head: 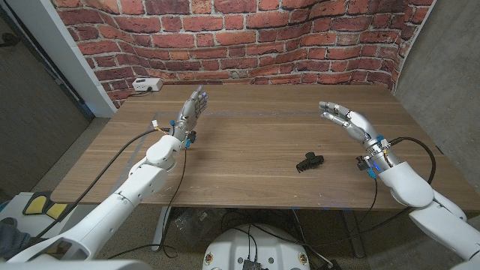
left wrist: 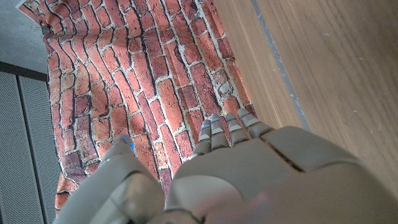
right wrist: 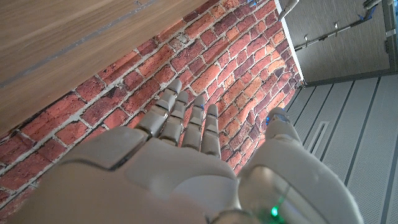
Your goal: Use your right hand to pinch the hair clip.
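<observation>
A small black hair clip (head: 309,161) lies on the wooden table (head: 255,135), right of the middle and near the front edge. My right hand (head: 343,119) hovers behind and to the right of the clip, apart from it, fingers spread and holding nothing. My left hand (head: 190,112) is raised over the table's left part, fingers straight and together, also holding nothing. In the right wrist view my right hand (right wrist: 180,168) points at the brick wall, and in the left wrist view my left hand (left wrist: 236,174) does the same.
A red brick wall (head: 247,37) stands behind the table. A white box with a cable (head: 147,85) sits at the table's back left corner. A thin dark line (head: 247,112) runs across the tabletop between the hands.
</observation>
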{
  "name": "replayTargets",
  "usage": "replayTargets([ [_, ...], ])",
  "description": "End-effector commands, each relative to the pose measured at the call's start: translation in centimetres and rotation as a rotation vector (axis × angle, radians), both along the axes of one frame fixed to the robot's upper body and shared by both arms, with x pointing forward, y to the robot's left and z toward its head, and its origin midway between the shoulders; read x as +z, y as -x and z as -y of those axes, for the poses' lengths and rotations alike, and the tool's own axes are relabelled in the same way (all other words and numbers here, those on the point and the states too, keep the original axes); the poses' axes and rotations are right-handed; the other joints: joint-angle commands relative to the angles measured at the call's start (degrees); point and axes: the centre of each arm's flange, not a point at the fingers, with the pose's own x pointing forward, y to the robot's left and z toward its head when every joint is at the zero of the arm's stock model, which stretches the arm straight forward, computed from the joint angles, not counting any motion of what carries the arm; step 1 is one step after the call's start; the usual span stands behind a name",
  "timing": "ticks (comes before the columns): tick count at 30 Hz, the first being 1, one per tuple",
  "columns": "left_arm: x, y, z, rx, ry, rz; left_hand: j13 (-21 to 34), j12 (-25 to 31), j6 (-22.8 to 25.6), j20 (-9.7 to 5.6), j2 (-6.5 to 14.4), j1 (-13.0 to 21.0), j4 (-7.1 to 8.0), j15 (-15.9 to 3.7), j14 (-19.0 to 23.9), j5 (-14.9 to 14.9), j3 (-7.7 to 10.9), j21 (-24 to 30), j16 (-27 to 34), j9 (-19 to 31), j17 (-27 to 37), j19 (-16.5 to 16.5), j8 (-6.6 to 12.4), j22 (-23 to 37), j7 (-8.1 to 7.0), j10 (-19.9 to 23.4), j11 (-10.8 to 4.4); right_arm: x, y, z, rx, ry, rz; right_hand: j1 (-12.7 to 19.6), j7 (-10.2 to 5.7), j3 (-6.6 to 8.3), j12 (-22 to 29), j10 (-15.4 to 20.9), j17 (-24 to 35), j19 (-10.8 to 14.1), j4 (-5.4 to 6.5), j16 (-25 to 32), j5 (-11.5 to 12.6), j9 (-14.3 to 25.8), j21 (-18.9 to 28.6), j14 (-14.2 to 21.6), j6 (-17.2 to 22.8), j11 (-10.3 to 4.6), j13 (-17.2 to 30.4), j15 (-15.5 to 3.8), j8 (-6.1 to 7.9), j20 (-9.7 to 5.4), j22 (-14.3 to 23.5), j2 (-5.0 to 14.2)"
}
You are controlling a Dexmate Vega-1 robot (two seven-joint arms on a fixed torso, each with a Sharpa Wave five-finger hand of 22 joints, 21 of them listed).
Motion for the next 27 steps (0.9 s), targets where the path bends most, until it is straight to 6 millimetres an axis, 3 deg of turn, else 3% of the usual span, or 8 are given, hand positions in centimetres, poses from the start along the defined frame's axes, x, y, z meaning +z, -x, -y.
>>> replayTargets([
  [1,0.1,-0.3,0.1,-0.012,-0.004,0.003,0.2,-0.2,0.6,0.2,0.4,0.2,-0.3,0.19,0.4,0.0,0.28,0.0,0.0,0.1,0.1,0.0,-0.21,0.1,0.19,0.7,0.06,0.3,1.4,0.0,-0.127,0.14,0.054,1.9,-1.0,0.66,-1.0,-1.6,0.1,0.3,-0.03,-0.3,0.2,0.2,-0.3,0.5,-1.0,-0.05,0.1,-0.12,-0.75,-0.11,0.3,-0.01],
  [15,-0.3,0.1,-0.1,-0.016,0.02,0.025,0.2,-0.3,0.6,0.29,0.5,0.4,-0.37,0.19,0.5,-0.2,0.24,-0.1,-0.1,0.1,0.1,0.0,-0.34,0.1,0.13,0.9,0.09,1.4,3.2,0.0,-0.323,0.336,0.18,3.7,-1.38,1.27,-1.5,-2.2,0.1,-0.1,-0.16,-0.8,0.4,0.2,-0.7,-0.4,-2.0,-0.14,0.1,-0.12,-1.11,-0.16,0.3,0.0],
  [27,-0.7,0.3,-0.8,-0.01,0.026,0.029,0.2,-0.3,0.7,0.26,0.6,0.7,-0.51,-0.02,0.6,-0.3,0.26,-0.2,-0.2,0.1,0.1,0.0,-0.44,0.1,0.02,1.1,0.01,1.9,4.1,-0.6,-0.404,0.473,0.189,4.2,-1.56,1.29,-1.6,-2.5,0.1,-0.3,-0.11,-0.8,0.4,0.2,-0.9,-0.6,-2.3,-0.24,0.1,-0.17,-1.19,-0.25,0.3,-0.4],
])
